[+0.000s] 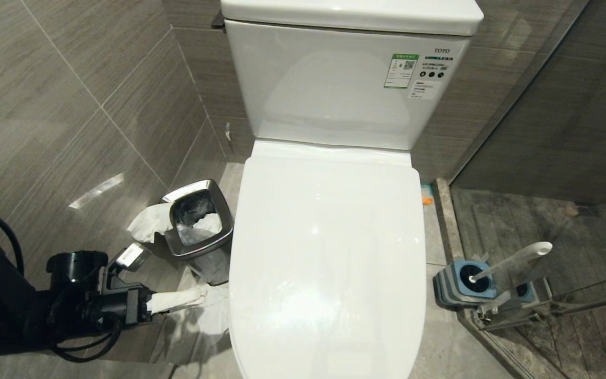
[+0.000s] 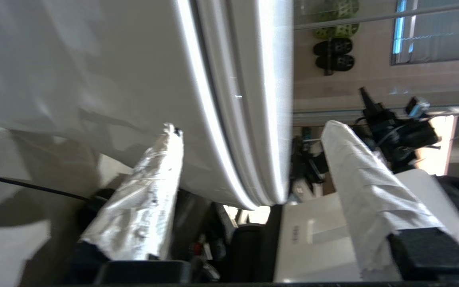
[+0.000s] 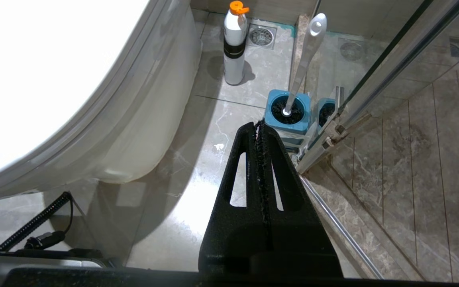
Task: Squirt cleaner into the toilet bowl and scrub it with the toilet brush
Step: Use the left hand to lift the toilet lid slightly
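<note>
Left claw (image 2: 249, 131) agape astride closed toilet lid's (image 2: 249, 99) edge

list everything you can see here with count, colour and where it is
toilet lid: 1, white, closed over the bowl, centre
cistern: 1, white, behind the lid, stickers on its front
waste bin: 1, steel, floor on the robot's left of the toilet, tissue hanging out
toilet brush: 1, pale grey handle, standing in its holder
brush holder: 1, blue and grey, floor on the robot's right, by the glass door
bottle: 1, white with orange cap, floor beside the toilet
floor drain: 1, metal, behind the bottle
left gripper: 1, fingers wrapped white, open at the lid's edge
right gripper: 1, black, shut, above the floor
</note>
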Controlling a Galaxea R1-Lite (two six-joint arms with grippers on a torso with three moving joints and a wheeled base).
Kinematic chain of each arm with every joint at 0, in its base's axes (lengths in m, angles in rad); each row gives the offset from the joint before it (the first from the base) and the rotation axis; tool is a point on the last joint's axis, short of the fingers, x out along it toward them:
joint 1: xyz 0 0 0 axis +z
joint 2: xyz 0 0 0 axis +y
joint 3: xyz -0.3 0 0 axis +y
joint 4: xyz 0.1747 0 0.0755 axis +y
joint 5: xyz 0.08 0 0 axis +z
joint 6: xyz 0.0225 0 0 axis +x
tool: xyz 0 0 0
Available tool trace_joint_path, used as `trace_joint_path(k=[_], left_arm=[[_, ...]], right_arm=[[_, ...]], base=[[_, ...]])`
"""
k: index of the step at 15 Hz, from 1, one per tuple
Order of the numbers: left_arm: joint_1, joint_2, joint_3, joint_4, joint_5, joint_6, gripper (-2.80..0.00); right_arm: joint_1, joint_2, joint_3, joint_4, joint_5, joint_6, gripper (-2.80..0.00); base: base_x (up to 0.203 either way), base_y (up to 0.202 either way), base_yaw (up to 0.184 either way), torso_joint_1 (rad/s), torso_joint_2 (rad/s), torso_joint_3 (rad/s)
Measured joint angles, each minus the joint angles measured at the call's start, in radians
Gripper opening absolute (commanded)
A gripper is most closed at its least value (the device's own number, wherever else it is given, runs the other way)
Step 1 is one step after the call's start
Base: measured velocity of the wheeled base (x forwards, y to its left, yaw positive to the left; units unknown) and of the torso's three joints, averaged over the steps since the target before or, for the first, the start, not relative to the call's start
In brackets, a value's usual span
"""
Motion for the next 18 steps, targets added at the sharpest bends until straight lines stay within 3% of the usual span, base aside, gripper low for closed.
trace_joint_path(k=[13, 18], left_arm=[[-0.086, -0.040, 0.057, -0.013, 0.003, -0.004, 0.00], [-0.120, -0.010, 0.100, -0.118, 0.009, -0.004, 0.00]], right_arm=[[0.000, 0.000, 0.000, 0.000, 0.000, 0.000, -2.80], [0.000, 0.000, 0.000, 0.000, 0.000, 0.000, -2.80]], base=[[0.000, 0.000, 0.000, 0.000, 0.00, 0.000], [0.000, 0.000, 0.000, 0.000, 0.00, 0.000]])
